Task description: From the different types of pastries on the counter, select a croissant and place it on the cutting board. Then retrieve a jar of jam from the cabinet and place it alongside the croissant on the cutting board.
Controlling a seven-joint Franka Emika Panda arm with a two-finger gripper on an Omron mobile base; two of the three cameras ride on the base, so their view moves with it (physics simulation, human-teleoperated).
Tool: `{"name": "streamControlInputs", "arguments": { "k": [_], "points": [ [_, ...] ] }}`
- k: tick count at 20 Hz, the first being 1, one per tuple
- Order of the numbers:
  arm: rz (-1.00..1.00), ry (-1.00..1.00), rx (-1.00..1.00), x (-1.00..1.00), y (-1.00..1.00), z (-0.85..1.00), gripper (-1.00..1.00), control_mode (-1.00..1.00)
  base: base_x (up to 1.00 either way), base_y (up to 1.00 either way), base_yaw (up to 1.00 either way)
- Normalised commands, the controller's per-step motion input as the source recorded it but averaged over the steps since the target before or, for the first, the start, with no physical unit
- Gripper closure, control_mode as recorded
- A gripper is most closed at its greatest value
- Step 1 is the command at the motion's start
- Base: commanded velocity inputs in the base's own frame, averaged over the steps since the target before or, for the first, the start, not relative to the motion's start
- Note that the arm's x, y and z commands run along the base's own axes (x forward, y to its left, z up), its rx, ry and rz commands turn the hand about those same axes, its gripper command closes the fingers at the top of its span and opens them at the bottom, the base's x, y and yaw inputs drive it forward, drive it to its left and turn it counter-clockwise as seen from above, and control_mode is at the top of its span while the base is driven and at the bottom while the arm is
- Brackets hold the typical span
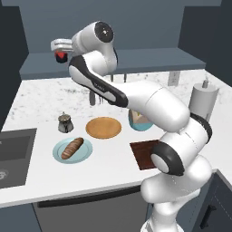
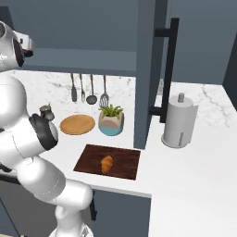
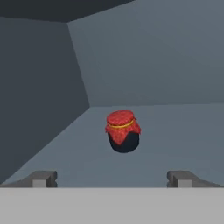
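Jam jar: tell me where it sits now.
The jam jar stands on the cabinet shelf, centred ahead of the open jaws in the hand view, near the back corner.

Cutting board (image 1: 144, 154) half hidden behind the arm.

A rendered home kitchen. Shown by a white marble-look surface (image 1: 41, 97) with grey veining, a dark sink (image 1: 13, 156) set into it on the left, and dark blue-grey cabinet (image 2: 148, 69) units with a long shelf above. Also shown by cooking utensils (image 2: 89, 89) hanging on the back wall, a paper towel roll (image 2: 178, 121) on its stand, a potted plant (image 2: 111, 120), a round wooden plate (image 1: 103, 128), a loaf (image 1: 72, 148) on a light blue plate, a dark cutting board (image 2: 122, 159) carrying a croissant (image 2: 107, 164), and a jar of jam (image 3: 123, 131) with red cloth cover inside the cabinet.
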Motion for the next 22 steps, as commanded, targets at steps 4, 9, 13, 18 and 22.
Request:
{"name": "streamControlInputs", "arguments": {
  "k": [4,9,13,18,22],
  "points": [
    [0.00,0.07,0.05,0.34,0.00,0.26,-1.00,-1.00,0.00,0.00,0.00],
    [0.00,0.18,-0.01,0.43,0.03,0.11,-1.00,-1.00,0.00,0.00,0.00],
    [0.00,0.21,-0.03,0.39,0.00,0.00,-1.00,-1.00,0.00,0.00,0.00],
    [0.00,0.03,-0.04,0.22,0.28,0.00,-1.00,-1.00,0.00,0.00,0.00],
    [0.00,0.00,-0.14,0.09,0.49,-0.14,-1.00,-1.00,0.00,0.00,0.00]
  ]
}}
